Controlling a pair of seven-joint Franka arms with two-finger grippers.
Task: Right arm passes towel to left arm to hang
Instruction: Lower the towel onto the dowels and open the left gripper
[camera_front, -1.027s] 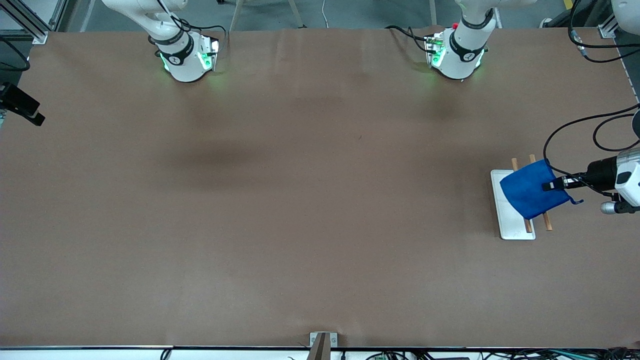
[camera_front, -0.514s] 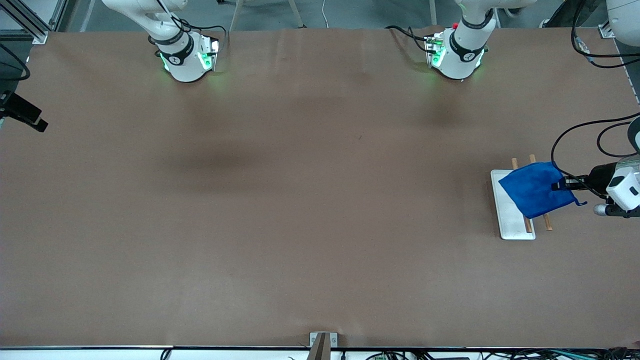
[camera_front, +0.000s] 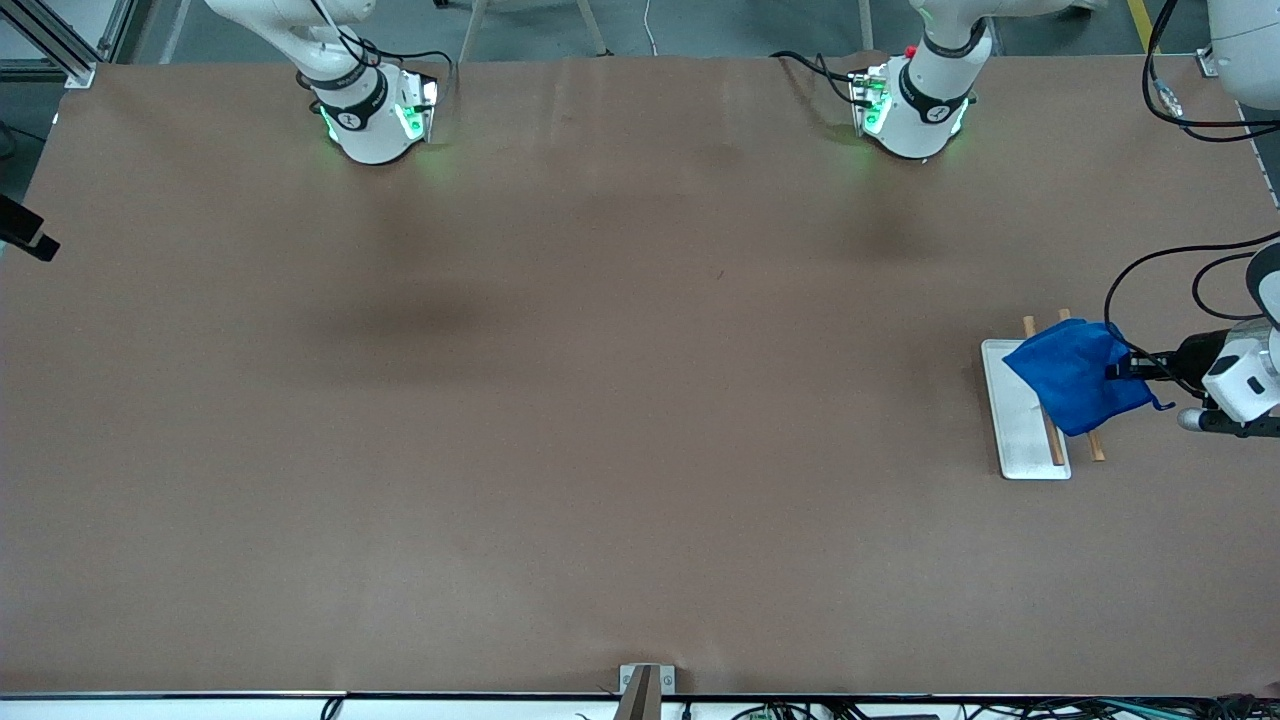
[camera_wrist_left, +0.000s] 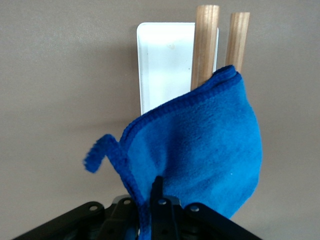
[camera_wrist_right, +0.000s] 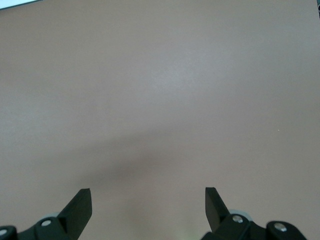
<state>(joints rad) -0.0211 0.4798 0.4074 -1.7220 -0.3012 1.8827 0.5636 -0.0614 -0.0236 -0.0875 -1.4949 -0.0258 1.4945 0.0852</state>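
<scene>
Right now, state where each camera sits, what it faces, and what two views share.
Front view: high across the table, facing both arm bases; left gripper holds the towel.
Left wrist view: on the left wrist, over towel and white tray; its gripper shows.
Right wrist view: on the waiting right wrist, over table; open right gripper shows.
Shared: front and left wrist show towel, tray.

towel now bunched over rods

Left tool clamped, right tool agape
</scene>
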